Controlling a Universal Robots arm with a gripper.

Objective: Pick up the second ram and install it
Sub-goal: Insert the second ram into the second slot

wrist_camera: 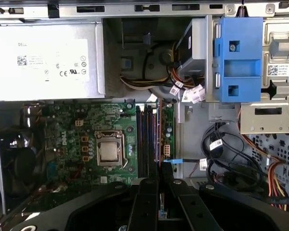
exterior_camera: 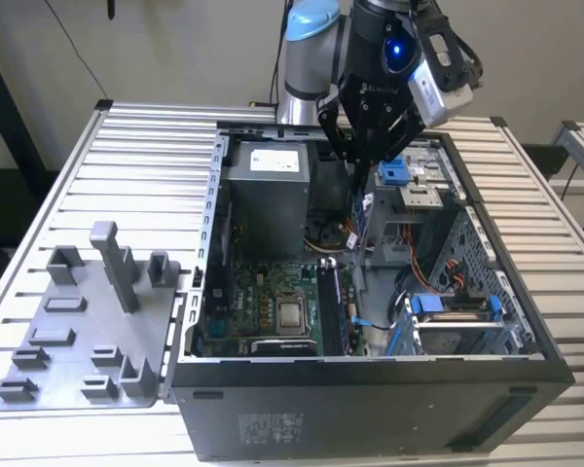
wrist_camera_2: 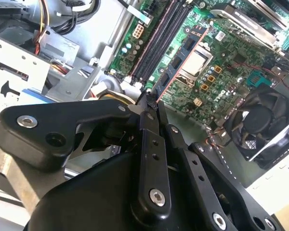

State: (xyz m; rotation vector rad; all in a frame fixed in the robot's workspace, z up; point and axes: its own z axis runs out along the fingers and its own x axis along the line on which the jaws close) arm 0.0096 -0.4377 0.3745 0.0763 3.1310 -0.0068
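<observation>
The second ram (wrist_camera_2: 183,53) is a long thin dark board with a reddish edge. My gripper (wrist_camera_2: 151,103) is shut on its upper end. In the exterior view the gripper (exterior_camera: 353,161) hangs over the open computer case, and the ram (exterior_camera: 354,197) points down from it toward the motherboard (exterior_camera: 273,302). In the first wrist view I see the ram (wrist_camera: 159,134) edge-on, above and in line with the dark memory slots (wrist_camera: 144,139) beside the processor socket (wrist_camera: 109,148). It floats above the slots and is not seated. The gripper (wrist_camera: 160,171) closes around its near end.
A grey power supply (exterior_camera: 265,185) stands at the back of the case. A blue drive bracket (wrist_camera: 238,57) and bundled cables (wrist_camera: 221,154) lie beside the slots. A black fan (wrist_camera_2: 265,120) sits past the processor. A grey holder tray (exterior_camera: 88,331) with posts lies at the exterior view's left.
</observation>
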